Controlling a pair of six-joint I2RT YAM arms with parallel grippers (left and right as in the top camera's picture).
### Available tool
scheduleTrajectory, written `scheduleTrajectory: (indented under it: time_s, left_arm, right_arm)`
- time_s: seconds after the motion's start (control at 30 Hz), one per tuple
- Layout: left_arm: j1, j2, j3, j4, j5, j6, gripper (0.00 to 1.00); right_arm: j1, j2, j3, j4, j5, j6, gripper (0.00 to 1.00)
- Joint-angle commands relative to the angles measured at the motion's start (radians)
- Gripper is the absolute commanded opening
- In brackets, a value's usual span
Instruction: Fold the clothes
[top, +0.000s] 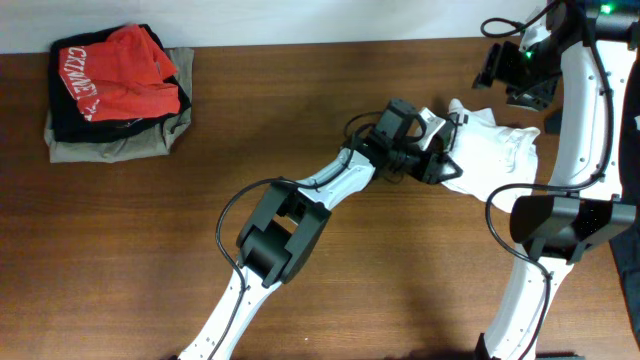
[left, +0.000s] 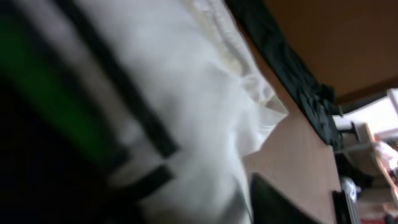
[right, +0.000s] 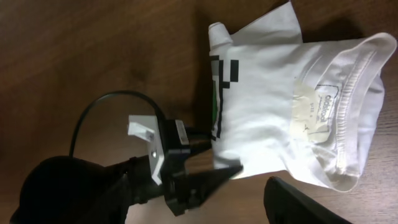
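Note:
The clothes (top: 495, 150) are a white T-shirt lying folded on the brown table, right of centre. In the right wrist view the clothes (right: 280, 93) show the collar, the neck label and a small black-and-green pixel mark at the left edge. My left gripper (top: 445, 165) reaches in from the lower left, and its open fingers (right: 233, 168) are closing at the shirt's near-left corner. White fabric of the clothes (left: 199, 93) fills the left wrist view up to a dark finger (left: 280, 199). My right gripper (top: 505, 72) hangs open above the table behind the shirt, holding nothing. One of its fingers (right: 305, 199) shows.
A pile of other garments sits at the back left: a red one with white lettering (top: 115, 75) on top of black and olive ones (top: 120, 140). The right arm's links (top: 560, 220) stand along the right edge, close beside the shirt.

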Motion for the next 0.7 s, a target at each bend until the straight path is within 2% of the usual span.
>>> scheduleTrajectory:
  time_s: [0.0,0.07,0.2,0.23,0.3,0.37,0.43,0.5,0.67]
  left_arm:
    - [0.005,0.018,0.017,-0.042,-0.122,0.001,0.34]
    - [0.016,0.018,0.017,-0.058,-0.137,0.002,0.31]
    - [0.055,0.018,0.017,-0.063,-0.150,0.001,0.14]
    - [0.073,0.018,0.017,-0.077,-0.156,0.000,0.09]
    - [0.117,0.018,0.017,-0.106,-0.156,0.000,0.08]
    - [0.189,0.018,0.017,-0.147,-0.155,0.000,0.00]
    - [0.264,0.018,0.017,-0.185,-0.155,0.002,0.01]
    - [0.339,0.018,0.017,-0.221,-0.155,0.017,0.08]
    - [0.525,0.018,0.017,-0.348,-0.155,0.017,0.08]
  right_arm:
    - [0.006,-0.024,-0.032,-0.006,-0.011,-0.012,0.72]
    - [0.006,-0.024,-0.057,-0.006,-0.010,-0.025,0.71]
    - [0.006,-0.023,-0.087,-0.006,-0.007,-0.031,0.68]
    - [0.006,-0.023,-0.088,-0.006,-0.008,-0.031,0.68]
    - [0.006,-0.023,-0.088,-0.006,-0.008,-0.031,0.68]
    - [0.006,-0.023,-0.088,-0.006,-0.008,-0.031,0.68]
    - [0.006,-0.023,-0.088,-0.006,-0.008,-0.031,0.68]
    - [0.006,-0.023,-0.088,-0.006,-0.007,-0.031,0.68]
    - [0.006,-0.023,-0.088,-0.005,-0.003,-0.034,0.68]
